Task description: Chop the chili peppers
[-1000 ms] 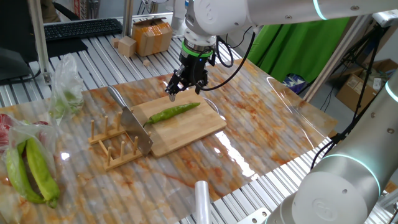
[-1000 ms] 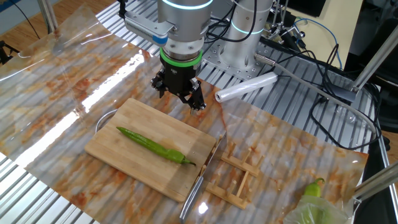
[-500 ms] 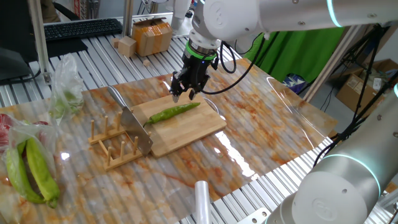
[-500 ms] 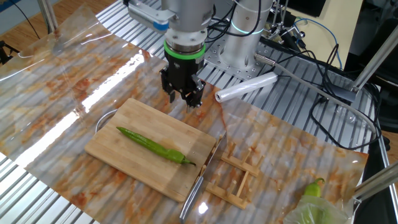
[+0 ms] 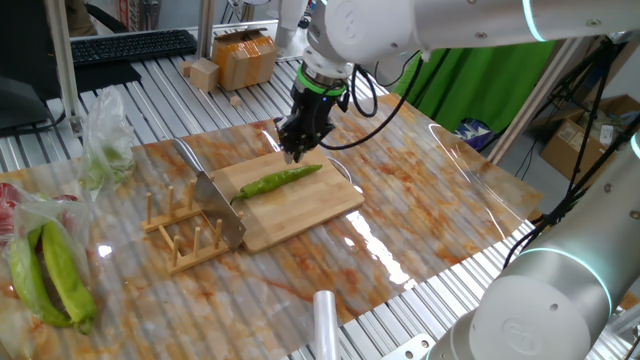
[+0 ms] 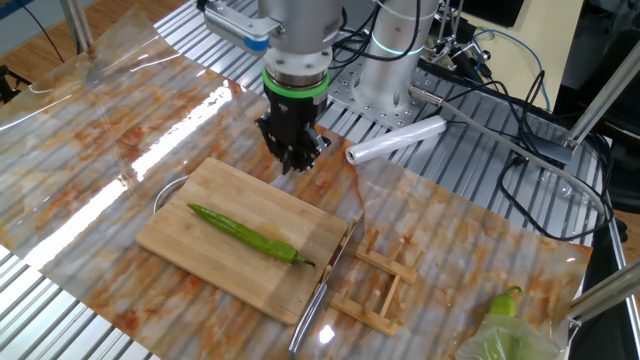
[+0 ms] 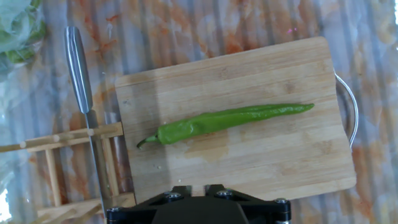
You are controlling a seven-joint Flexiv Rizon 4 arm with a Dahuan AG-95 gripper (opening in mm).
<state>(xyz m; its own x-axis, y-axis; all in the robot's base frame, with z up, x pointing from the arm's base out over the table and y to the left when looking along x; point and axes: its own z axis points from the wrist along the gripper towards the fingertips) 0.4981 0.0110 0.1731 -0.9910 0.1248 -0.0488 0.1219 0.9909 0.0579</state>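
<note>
Where it lies: chili on board.

1. No text, label, brand, number or sign can be read in any view.
2. The cardboard box at the back of the table shows no legible print.
3. The keyboard keys are too small to read.

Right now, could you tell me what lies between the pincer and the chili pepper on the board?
Only bare cutting board. In the other fixed view, the shut pincer hangs over the board's far edge, and nothing sits on the wood between it and the chili pepper.
</note>
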